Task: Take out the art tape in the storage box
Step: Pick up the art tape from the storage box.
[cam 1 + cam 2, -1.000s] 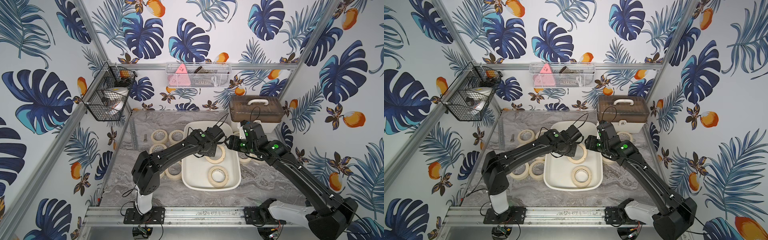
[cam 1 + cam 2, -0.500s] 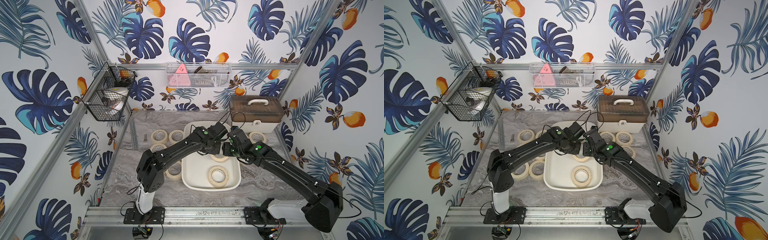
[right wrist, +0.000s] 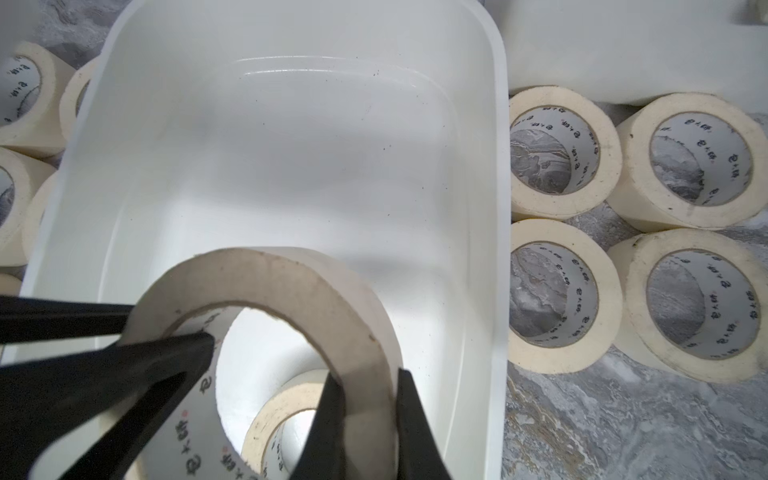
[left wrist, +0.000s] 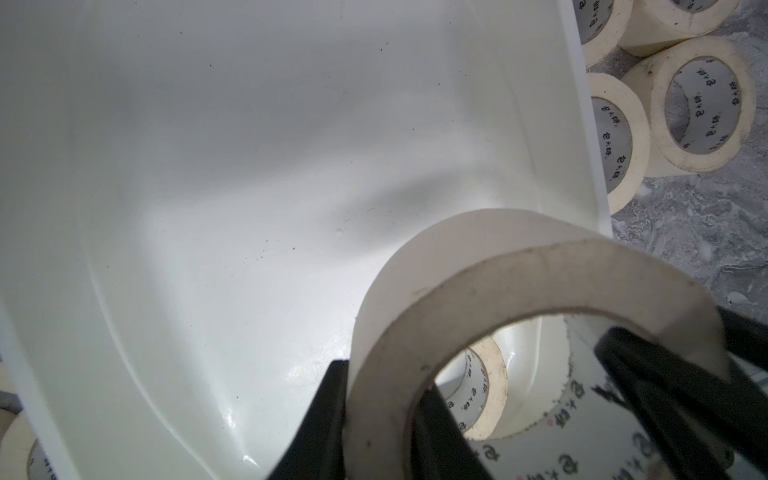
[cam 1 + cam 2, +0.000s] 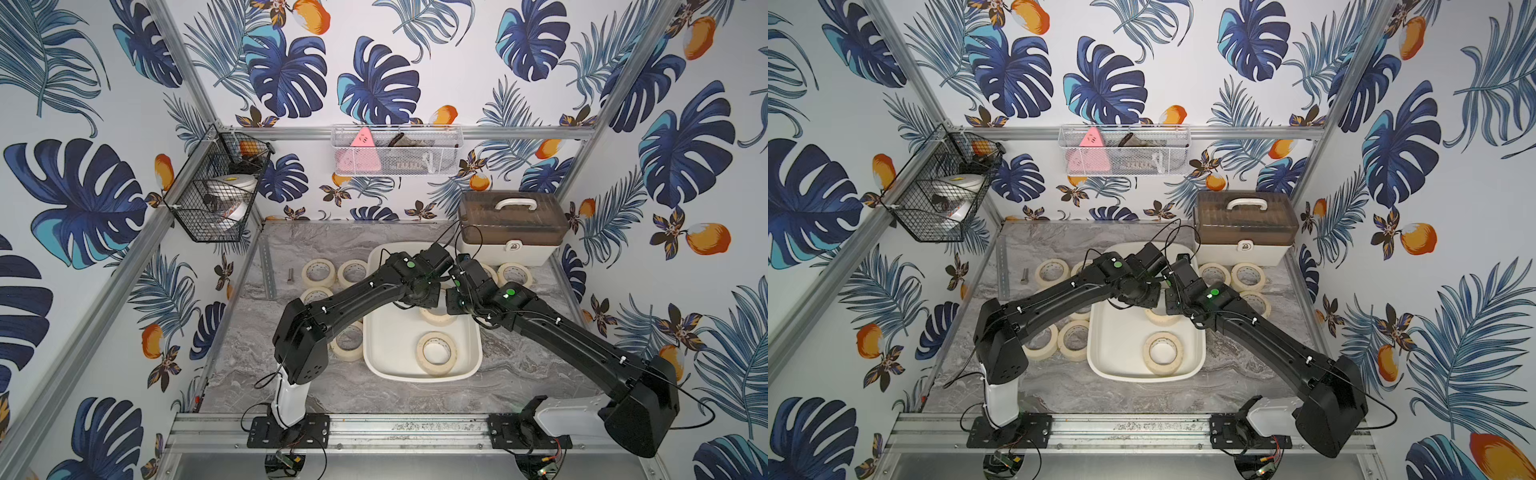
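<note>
Surface: a grey marbled tabletop (image 5: 415, 399) runs under both grippers; an aluminium rail edges it at the arms' bases.
Room: leaf-and-fruit wallpaper covers the walls beyond and to either side of the grippers; aluminium posts stand in the corners.
Storage box: the glossy white storage box (image 5: 390, 345) sits lidless right beneath both grippers; its floor is mostly bare.
Left gripper: the left gripper (image 4: 384, 378) pinches the wall of the held roll (image 4: 540, 270); one finger is outside, one inside the core.
Right gripper: the right gripper (image 3: 368, 382) is clamped on the opposite wall of the same roll.
Held roll: tilted, between the two grippers, over the box's inside; in both top views the wrists cover most of it.
Flat roll: the flat roll (image 5: 436, 336) lies on the box floor below the grippers, toward the arms' bases.
Left rolls: several left rolls (image 5: 318, 262) lie on the table outboard of the left gripper, beside the box.
Right rolls: four right rolls (image 3: 561, 205) lie holes-up, close together, just outboard of the right gripper.
Case: a cream case (image 5: 513, 222) with a brown lid stands beyond the right gripper, behind those rolls.
Baskets: a black wire basket (image 5: 216, 195) hangs high off the left gripper's side; a white mesh basket (image 5: 395, 166) hangs on the rail beyond both.
Bolt: a small bolt (image 5: 290, 275) lies well outboard of the left gripper.
In the way: the two wrists crowd each other over the box; the box's rim stands between the held roll and the table.
</note>
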Available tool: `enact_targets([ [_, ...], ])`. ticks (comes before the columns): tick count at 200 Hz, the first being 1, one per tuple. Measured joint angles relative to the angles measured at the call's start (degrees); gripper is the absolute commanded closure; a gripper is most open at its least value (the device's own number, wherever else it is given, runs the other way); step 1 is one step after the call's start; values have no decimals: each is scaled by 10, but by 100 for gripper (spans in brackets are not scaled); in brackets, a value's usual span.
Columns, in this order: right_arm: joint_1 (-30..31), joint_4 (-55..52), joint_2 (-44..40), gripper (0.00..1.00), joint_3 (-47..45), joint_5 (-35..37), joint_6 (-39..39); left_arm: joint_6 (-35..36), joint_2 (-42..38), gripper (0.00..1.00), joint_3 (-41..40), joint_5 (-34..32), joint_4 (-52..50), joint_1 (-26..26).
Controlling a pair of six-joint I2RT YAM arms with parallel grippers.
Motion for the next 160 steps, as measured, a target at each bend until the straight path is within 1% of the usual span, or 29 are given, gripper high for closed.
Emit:
enact_targets([
  [27, 0, -7, -2, 100, 19, 2, 0, 0, -24, 66, -13, -7, 14, 0],
  [52, -2, -8, -3, 100, 20, 8, 8, 0, -52, 48, -24, 2, 33, -1],
  [61, -3, -8, -3, 100, 21, 12, 11, 2, -63, 44, -28, 11, 43, -1],
  [82, -2, -8, -4, 100, 25, 13, 14, 10, -84, 34, -39, 11, 59, -1],
  [118, -9, -13, -10, 100, 37, 22, 16, 25, -138, 25, -69, 7, 82, 0],
  [143, -27, -21, -19, 100, 45, 28, 15, 28, -186, 18, -104, -7, 104, 4],
  [160, -45, -27, -32, 100, 45, 30, 15, 34, -212, 17, -123, -11, 119, 12],
])
